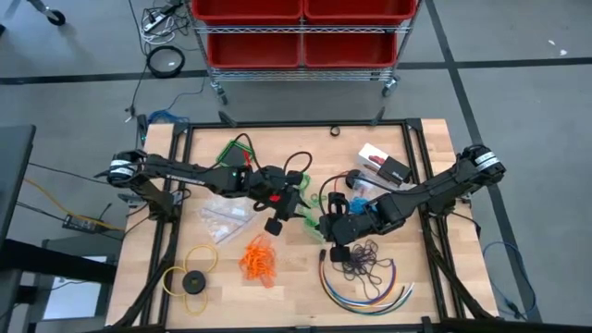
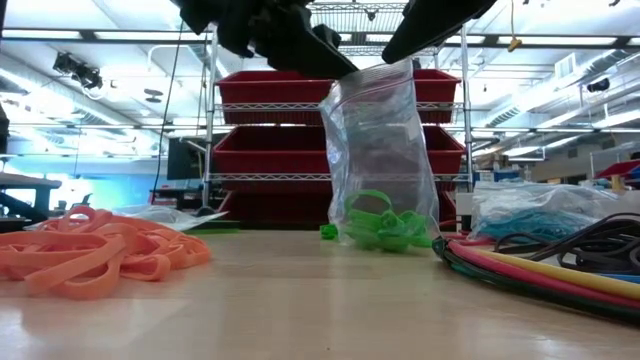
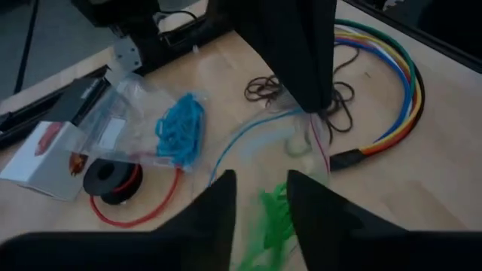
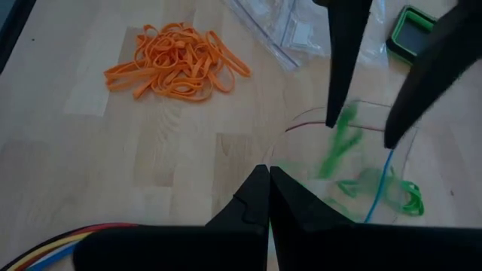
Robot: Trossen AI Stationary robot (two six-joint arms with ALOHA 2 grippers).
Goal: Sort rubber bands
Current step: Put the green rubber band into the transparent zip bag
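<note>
Over the worktop [image 1: 277, 296], a clear bag [image 2: 380, 150] hangs upright, its rim pinched by the clenched right pincer [image 4: 269, 177]. Left pincer [image 3: 260, 192] spread apart above its mouth, green rubber bands [image 2: 385, 222] lying inside; orange rubber bands [image 1: 259, 259] piled nearby.
</note>
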